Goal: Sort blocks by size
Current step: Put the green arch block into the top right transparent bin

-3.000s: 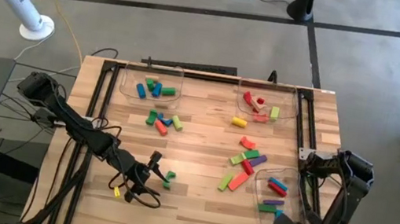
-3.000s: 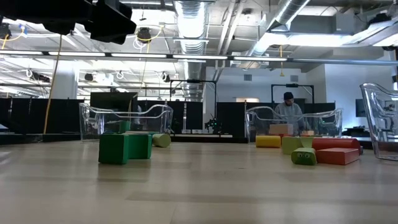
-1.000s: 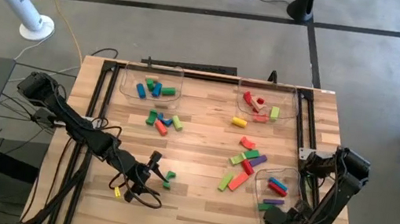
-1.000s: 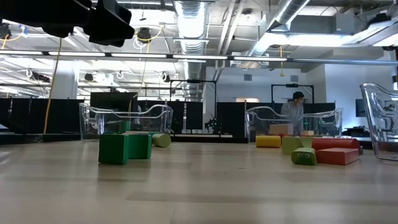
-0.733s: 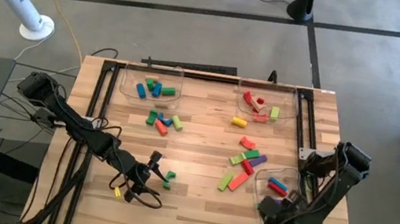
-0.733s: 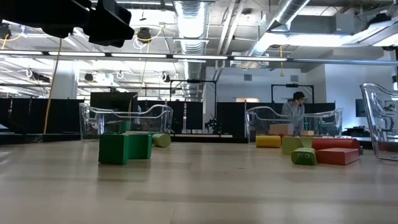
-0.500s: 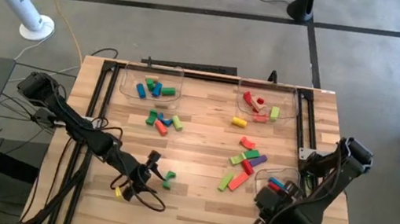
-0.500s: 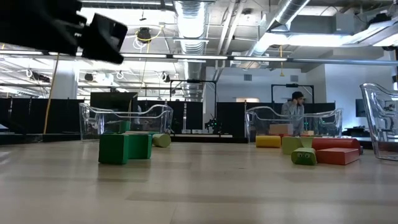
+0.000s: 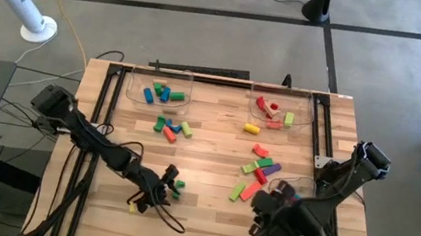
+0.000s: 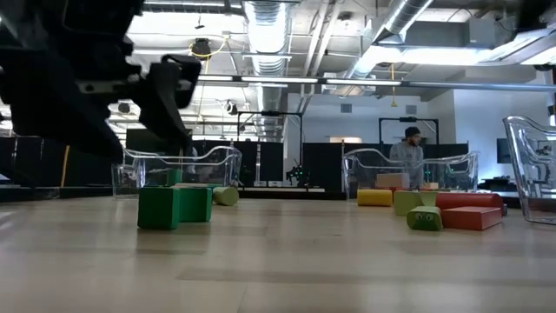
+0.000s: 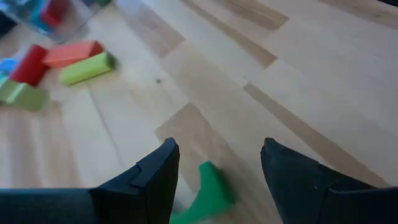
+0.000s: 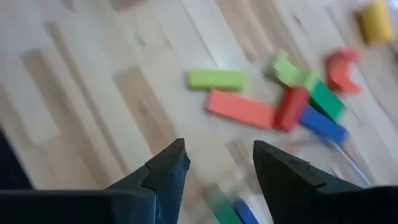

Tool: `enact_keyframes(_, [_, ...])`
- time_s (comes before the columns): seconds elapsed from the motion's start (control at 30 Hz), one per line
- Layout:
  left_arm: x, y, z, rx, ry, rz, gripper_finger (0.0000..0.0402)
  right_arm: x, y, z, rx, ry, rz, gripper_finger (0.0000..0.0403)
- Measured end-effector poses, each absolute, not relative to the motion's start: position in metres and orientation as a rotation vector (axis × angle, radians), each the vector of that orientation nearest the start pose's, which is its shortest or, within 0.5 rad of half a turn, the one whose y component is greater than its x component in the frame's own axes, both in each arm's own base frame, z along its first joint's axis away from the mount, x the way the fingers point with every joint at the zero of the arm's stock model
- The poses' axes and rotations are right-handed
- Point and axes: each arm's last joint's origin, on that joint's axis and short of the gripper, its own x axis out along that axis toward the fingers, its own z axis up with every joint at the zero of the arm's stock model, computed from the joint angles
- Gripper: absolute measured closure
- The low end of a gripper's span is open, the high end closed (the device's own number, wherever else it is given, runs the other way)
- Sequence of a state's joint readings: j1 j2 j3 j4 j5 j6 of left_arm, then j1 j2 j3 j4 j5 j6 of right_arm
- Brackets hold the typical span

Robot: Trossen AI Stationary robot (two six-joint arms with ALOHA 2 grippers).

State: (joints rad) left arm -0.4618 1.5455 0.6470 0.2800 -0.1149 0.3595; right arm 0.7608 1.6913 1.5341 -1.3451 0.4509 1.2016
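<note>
**Both arms on the move over a half-sorted table**

High view: the left gripper (image 9: 156,192) sits at lower centre-left of the frame, next to a small green block (image 9: 177,185). It has come down from where it hovered a second ago. The right gripper (image 9: 271,226) has swung out from the lower right corner, and its arm now covers the clear tray (image 9: 294,183) there, heading toward the loose blocks (image 9: 257,171) right of centre. More loose blocks (image 9: 171,126) lie at upper centre-left. Two more trays, upper left (image 9: 134,81) and upper right (image 9: 310,108), already hold several pieces.

Low view: the left arm, before only a dark shape along the top edge, now fills the upper left of the frame. Green blocks (image 10: 172,205) stand at left; yellow, green and red ones (image 10: 434,209) at right.

Left wrist view: the fingers (image 11: 158,168) stand apart, holding nothing, with the green block (image 11: 206,190) between them near the bottom edge.

Right wrist view: the fingers (image 12: 168,163) are spread and empty; a lime bar (image 12: 217,79) and a red bar (image 12: 240,108) lie ahead at centre.

Sorting looks partly done. Each arm seems lined up for a fresh pick.
</note>
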Motion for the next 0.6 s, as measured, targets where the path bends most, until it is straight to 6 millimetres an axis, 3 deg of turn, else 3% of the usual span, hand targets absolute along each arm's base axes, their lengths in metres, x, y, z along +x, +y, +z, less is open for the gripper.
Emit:
enact_keyframes(0.27, [0.284, -0.122, 0.144, 0.527, 0.704, -0.449, 0.0184, 0.261, 0.193, 0.295, 0.156, 1.049, -0.384, 0.0189])
enact_keyframes(0.6, [0.290, -0.116, 0.133, 0.566, 0.789, -0.436, 0.0184, 0.267, 0.192, 0.293, 0.119, 1.016, -0.384, 0.0189])
